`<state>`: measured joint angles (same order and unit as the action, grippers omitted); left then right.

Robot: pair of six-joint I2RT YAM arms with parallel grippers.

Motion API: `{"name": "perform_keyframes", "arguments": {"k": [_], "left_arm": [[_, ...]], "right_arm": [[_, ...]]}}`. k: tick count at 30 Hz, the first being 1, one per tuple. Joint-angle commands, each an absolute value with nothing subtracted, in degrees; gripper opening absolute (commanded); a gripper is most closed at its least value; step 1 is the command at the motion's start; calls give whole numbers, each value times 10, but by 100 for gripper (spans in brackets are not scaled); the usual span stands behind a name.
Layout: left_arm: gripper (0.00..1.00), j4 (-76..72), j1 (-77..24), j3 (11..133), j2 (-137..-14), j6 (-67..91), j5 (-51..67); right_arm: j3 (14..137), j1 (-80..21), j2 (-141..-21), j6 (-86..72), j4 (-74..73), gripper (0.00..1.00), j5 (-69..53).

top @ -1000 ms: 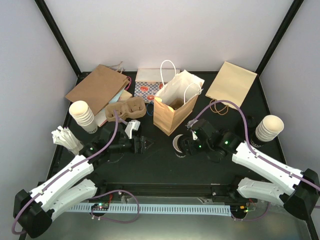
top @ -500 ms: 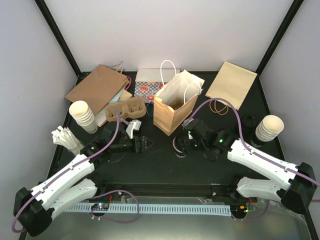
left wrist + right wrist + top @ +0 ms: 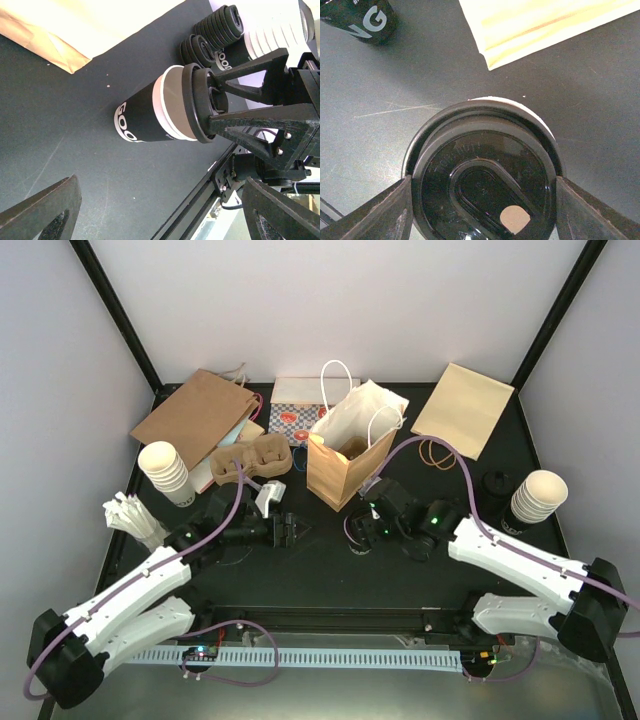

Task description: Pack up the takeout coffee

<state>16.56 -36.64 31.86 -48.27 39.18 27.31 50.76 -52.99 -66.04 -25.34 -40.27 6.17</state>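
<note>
This looks like a robot lab's test cell, with plain white walls, black frame posts and two arms bolted to a black tabletop.

Bright even overhead light, soft shadows on black table, pale sheen on takeout coffee lid, near fingers out of focus in left wrist view, top view sharp.

Landmark: the open paper bag. Left of it the cardboard tray blocks me, and a patterned box stands behind it. Just in front stands the coffee cup, its lid clamped in my right gripper. Front-left of the bag, the table lies bare.
</note>
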Motion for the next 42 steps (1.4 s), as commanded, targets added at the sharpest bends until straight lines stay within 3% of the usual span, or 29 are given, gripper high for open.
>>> {"name": "perform_keyframes", "arguments": {"k": [1,22,31,42], "left_arm": [[90,147,-372,323,-487,396,277],[90,144,-377,320,-501,396,278],[90,144,-377,320,-503,394,282],[90,121,-380,322,-529,400,290]], "right_arm": [[515,-539,-679,-245,-395,61,68],[498,-561,-745,-258,-410,61,54],[503,-576,-727,-241,-423,61,-13],[506,-583,-733,-234,-435,60,-4]]}}
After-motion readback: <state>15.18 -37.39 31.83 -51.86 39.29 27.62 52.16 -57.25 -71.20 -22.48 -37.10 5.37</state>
